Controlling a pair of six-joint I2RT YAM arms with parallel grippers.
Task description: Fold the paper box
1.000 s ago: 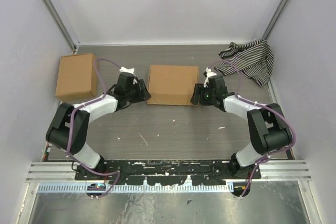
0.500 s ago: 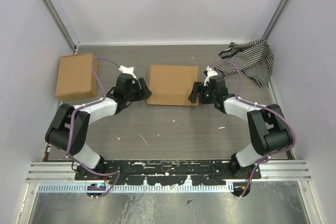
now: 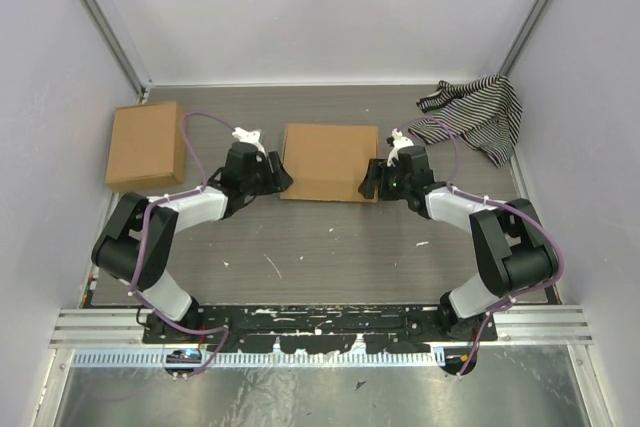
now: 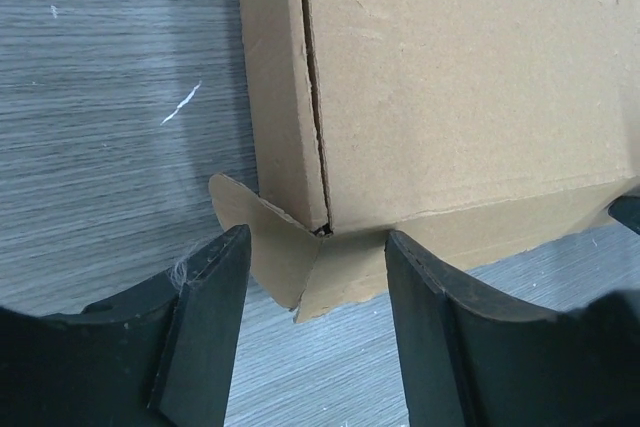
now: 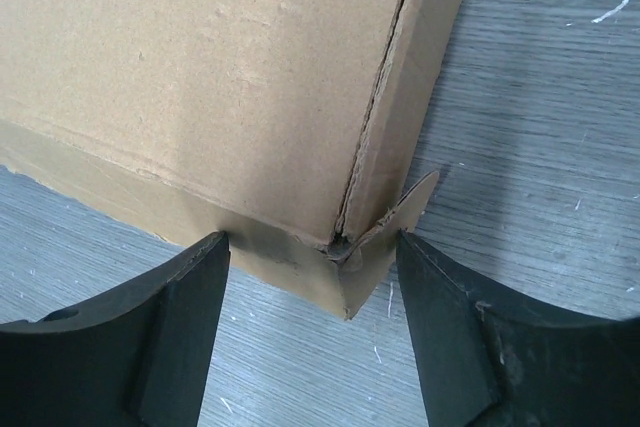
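The paper box (image 4: 470, 77) is showing plain brown cardboard, matt and faintly ribbed, fraying at its corner tab. The bench (image 4: 100, 97) is looking like grey wood-grain laminate, scuffed white. The left end effector (image 4: 315, 247) and right end effector (image 5: 312, 242) are presenting matt black plastic.

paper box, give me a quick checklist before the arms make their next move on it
1. The left gripper is open, fingers either side of the near left corner of the paper box: ok.
2. The right gripper is open around the near right corner: ok.
3. Corner tabs tucked in: not ok; the left tab and the right tab both stick out.
4. Paper box locked shut: cannot tell.
5. The other box and the striped cloth lie apart from both grippers: ok.
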